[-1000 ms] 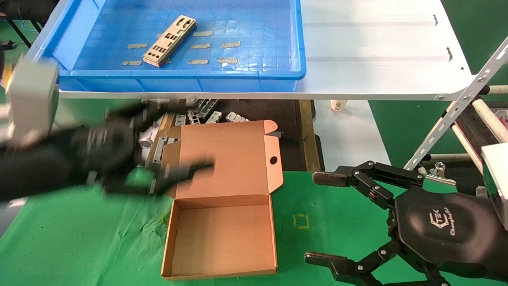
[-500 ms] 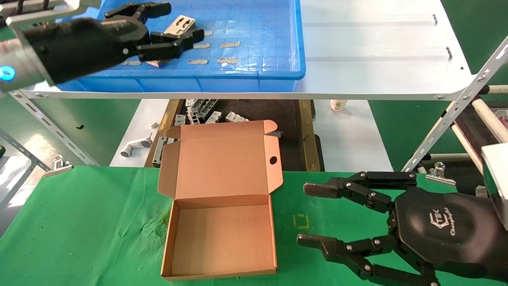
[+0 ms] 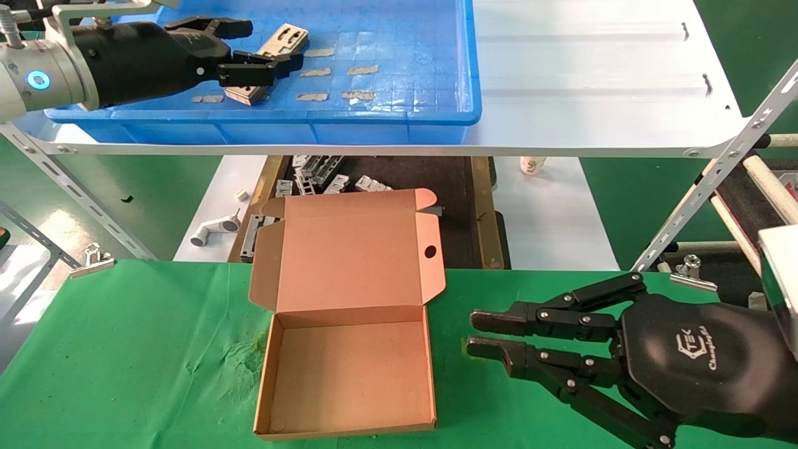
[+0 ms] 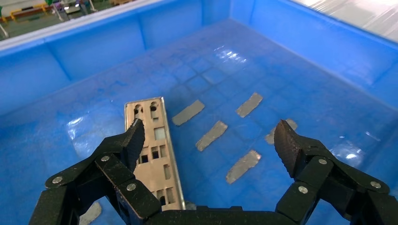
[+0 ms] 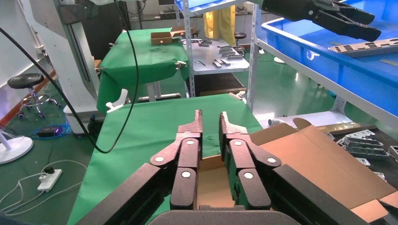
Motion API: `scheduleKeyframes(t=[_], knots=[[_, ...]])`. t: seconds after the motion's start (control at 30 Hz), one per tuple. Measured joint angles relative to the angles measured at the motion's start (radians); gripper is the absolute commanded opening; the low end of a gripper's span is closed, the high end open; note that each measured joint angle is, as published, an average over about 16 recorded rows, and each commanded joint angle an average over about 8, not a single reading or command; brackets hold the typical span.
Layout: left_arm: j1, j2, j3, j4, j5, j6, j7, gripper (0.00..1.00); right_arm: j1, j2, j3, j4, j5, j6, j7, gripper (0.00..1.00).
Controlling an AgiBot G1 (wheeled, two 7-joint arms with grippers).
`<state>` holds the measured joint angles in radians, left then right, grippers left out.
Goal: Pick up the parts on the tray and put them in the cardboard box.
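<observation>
A beige part (image 3: 285, 38) lies flat on the floor of the blue tray (image 3: 405, 116), among tan tape strips. My left gripper (image 3: 268, 45) hovers open just above it. In the left wrist view one finger (image 4: 134, 138) is over the part (image 4: 157, 136) and the other (image 4: 286, 143) is far out past the strips, with nothing held by that gripper (image 4: 210, 129). The cardboard box (image 3: 349, 374) stands open and empty on the green cloth. To its right, my right gripper (image 3: 475, 335) is low over the cloth, its fingers (image 5: 196, 123) drawn almost together on nothing.
The tray sits on a white shelf sheet (image 3: 592, 75) above the table. Grey brackets (image 3: 324, 178) and a white fitting (image 3: 215, 232) lie on the lower level behind the box. A slanted shelf strut (image 3: 717, 168) and a metal clip (image 3: 692, 269) are at the right.
My left arm swung up from beside the box into the tray and settled lower over the part. The right gripper's fingers closed from wide open to nearly together.
</observation>
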<state>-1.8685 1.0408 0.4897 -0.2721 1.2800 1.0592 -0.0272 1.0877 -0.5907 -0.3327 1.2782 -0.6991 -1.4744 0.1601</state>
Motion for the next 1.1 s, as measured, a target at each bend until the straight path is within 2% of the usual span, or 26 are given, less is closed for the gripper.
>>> scheduleKeyframes(t=[0.2,0.27,0.33,0.53,0.73,0.93,1.1], knots=[[-0.044,0.032,0.011,0.104,0.020,-0.020,0.034,1.00,0.000,0.000,0.000,0.000,0.000,0.000,0.000,0.00],[-0.054,0.041,0.013,0.130,0.023,-0.030,0.045,0.93,0.000,0.000,0.000,0.000,0.000,0.000,0.000,0.00],[-0.061,0.050,0.013,0.153,0.025,-0.042,0.054,0.82,0.000,0.000,0.000,0.000,0.000,0.000,0.000,0.00],[-0.071,0.071,0.012,0.206,0.025,-0.077,0.070,0.39,0.000,0.000,0.000,0.000,0.000,0.000,0.000,0.00],[-0.071,0.084,0.008,0.237,0.019,-0.103,0.080,0.12,0.000,0.000,-0.001,0.000,0.000,0.000,0.000,0.00],[-0.068,0.090,0.003,0.253,0.013,-0.116,0.088,0.00,0.000,0.000,-0.001,0.000,0.000,0.000,0.000,0.00],[-0.066,0.093,0.001,0.262,0.010,-0.125,0.091,0.00,0.000,0.000,-0.001,0.000,0.001,0.000,0.000,0.00]])
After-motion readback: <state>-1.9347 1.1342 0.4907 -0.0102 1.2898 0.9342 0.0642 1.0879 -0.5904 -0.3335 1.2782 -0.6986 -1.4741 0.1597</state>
